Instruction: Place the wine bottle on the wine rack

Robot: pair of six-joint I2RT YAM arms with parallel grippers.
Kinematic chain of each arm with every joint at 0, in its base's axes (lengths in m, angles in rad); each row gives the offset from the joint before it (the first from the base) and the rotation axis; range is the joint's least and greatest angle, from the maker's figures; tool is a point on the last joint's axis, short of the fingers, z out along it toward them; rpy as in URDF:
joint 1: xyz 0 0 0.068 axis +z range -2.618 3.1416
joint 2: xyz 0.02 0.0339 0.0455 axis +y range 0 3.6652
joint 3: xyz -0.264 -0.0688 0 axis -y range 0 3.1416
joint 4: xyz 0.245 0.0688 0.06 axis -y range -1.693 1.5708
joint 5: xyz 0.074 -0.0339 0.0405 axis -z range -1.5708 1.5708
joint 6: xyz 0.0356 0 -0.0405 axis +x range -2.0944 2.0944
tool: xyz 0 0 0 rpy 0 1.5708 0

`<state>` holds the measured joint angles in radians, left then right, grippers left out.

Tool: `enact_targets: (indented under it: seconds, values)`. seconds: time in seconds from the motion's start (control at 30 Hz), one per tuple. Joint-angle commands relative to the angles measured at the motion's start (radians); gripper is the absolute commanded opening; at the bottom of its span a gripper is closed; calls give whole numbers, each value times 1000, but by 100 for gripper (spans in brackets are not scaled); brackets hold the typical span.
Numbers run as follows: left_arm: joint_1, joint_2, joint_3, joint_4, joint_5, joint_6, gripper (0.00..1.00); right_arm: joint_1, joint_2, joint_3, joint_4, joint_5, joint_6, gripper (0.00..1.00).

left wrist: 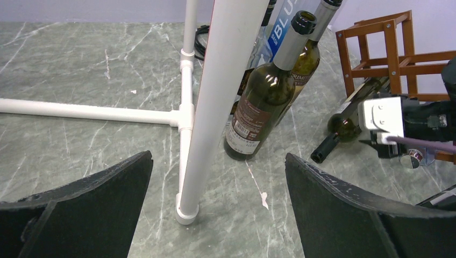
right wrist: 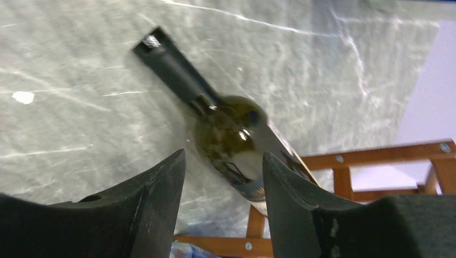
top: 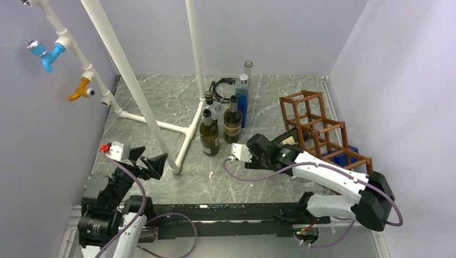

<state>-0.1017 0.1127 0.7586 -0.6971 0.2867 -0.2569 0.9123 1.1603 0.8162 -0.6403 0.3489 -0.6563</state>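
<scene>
Though lodged slantwise, base in a low cell of the wine rack [top: 322, 126] and neck out over the desk [top: 172, 107]: wine bottle [right wrist: 231, 140], likely heavy, rigid, slick, breakable glass. Best gripped at the wide shoulder or body, not the tapering neck. Right fingers [right wrist: 161, 183] above the bottle, partly spread and still opening; not yet around it. Left fingers [left wrist: 107, 183] spread wide, empty, well apart.

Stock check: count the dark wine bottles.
3: front upright bottle and rear upright bottle by the white pipe frame; lying bottle in the wine rack. More may hide behind.
</scene>
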Motion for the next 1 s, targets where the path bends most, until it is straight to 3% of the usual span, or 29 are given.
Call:
enact_targets:
  seconds: [0.0, 0.37, 0.97]
  values:
    - [-3, 3, 4, 31, -6, -7, 99, -3, -13, -26, 38, -232, -70, 60]
    - [-2, 2, 4, 31, -5, -6, 99, -4, 188, 32, 26, -320, -171, 61]
    - [-3, 2, 4, 30, -7, -8, 99, -2, 402, 112, 82, -265, -243, 55]
